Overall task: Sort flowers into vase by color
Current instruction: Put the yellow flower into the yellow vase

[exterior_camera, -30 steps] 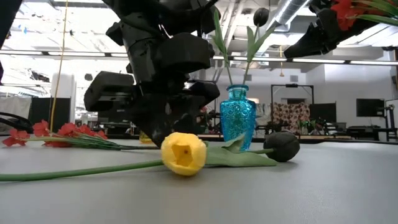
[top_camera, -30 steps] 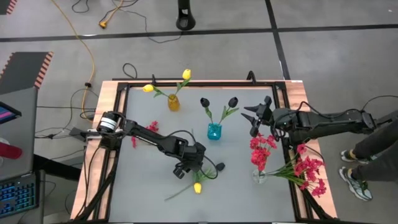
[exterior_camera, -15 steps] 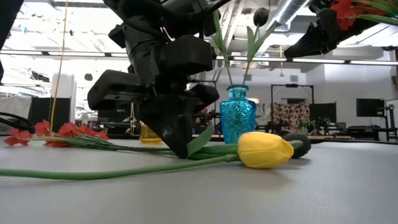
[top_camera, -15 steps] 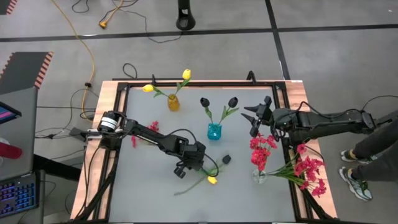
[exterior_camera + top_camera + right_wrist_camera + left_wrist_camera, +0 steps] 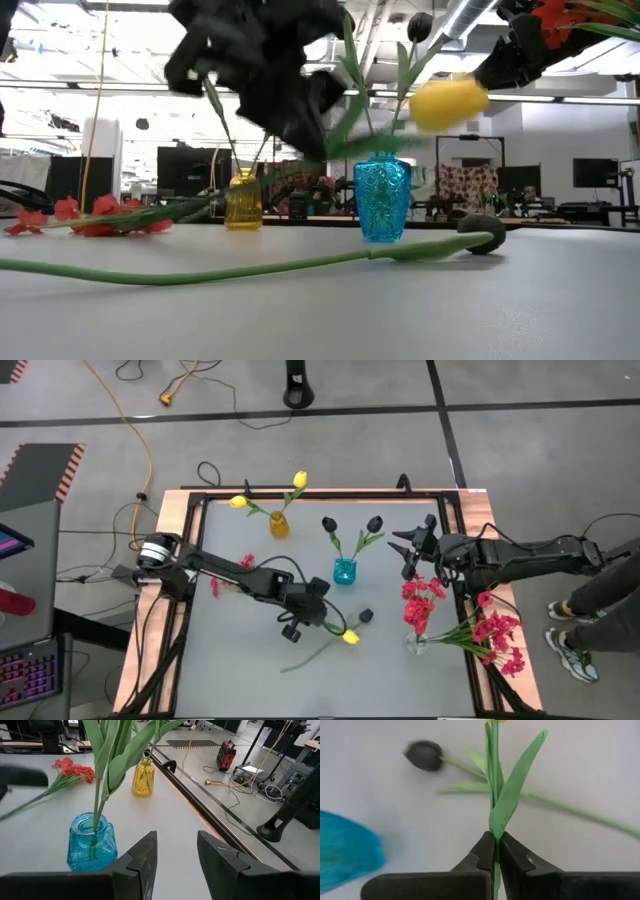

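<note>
My left gripper (image 5: 326, 621) is shut on a yellow tulip (image 5: 351, 637) above the table's middle; its head also shows in the low view (image 5: 447, 103). A black tulip (image 5: 366, 616) lies flat on the table beneath it, its stem running toward the near edge. My right gripper (image 5: 410, 550) is open and empty near the far right, facing the blue vase (image 5: 92, 842). The amber vase (image 5: 279, 525) holds two yellow tulips, the blue vase (image 5: 344, 571) two black tulips, and a clear vase (image 5: 415, 643) holds red blossoms. My left gripper pinches the yellow tulip's green stem (image 5: 495, 836) between its two fingers, at about the middle of the stem, where a leaf springs. The fingers (image 5: 482, 851) lie across the stem. The tulip is lifted clear of the table, its head away from the gripper.
Several red sprays (image 5: 497, 642) lie at the table's right edge beside the clear vase. One red spray (image 5: 245, 564) lies at the left under my left arm. A raised frame (image 5: 300, 491) runs round the table. A person's legs (image 5: 590, 610) show at the right.
My left gripper has risen and gone a little toward the table's far right with the yellow tulip. The tulip, first lying on the table, has swung its head toward the right and is now lifted clear. The black tulip has stayed on the table.
</note>
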`<action>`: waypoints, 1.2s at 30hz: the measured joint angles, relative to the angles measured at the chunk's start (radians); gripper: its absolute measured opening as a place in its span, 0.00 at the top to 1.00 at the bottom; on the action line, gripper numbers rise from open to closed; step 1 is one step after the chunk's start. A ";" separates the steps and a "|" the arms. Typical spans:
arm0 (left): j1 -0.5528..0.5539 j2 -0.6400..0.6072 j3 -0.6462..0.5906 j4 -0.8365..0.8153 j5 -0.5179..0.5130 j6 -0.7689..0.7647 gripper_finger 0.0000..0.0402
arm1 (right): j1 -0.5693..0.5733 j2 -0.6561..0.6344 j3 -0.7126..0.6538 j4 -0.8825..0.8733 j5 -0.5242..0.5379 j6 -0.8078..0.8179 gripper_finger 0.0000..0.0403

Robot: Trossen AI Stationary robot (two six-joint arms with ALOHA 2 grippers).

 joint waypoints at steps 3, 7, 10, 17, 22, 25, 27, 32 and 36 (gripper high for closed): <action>0.012 -0.058 0.000 0.003 -0.005 -0.033 1.00 | 0.000 0.000 0.000 0.000 0.000 0.000 0.59; 0.030 -0.135 0.000 0.018 -0.010 -0.077 1.00 | 0.000 0.000 0.000 0.000 0.000 0.000 0.59; 0.038 -0.191 -0.008 0.068 -0.009 -0.115 1.00 | 0.000 0.000 0.000 0.000 0.000 0.000 0.59; 0.043 -0.333 -0.008 0.106 -0.085 -0.164 1.00 | 0.000 0.000 0.000 0.000 0.000 0.000 0.59; 0.043 -0.420 -0.029 0.136 -0.167 -0.179 1.00 | 0.000 0.000 0.000 0.000 0.000 0.000 0.59; 0.047 -0.490 -0.121 0.244 -0.222 -0.189 1.00 | 0.000 0.000 0.000 0.000 0.000 0.000 0.59; 0.053 -0.541 -0.206 0.336 -0.268 -0.189 1.00 | 0.000 0.000 0.000 0.000 0.000 0.000 0.59; 0.065 -0.669 -0.460 0.644 -0.438 -0.157 1.00 | 0.000 0.000 0.000 -0.001 0.000 0.000 0.59; 0.086 -0.718 -0.673 1.044 -0.509 -0.049 1.00 | 0.000 0.000 0.000 0.000 0.000 0.000 0.59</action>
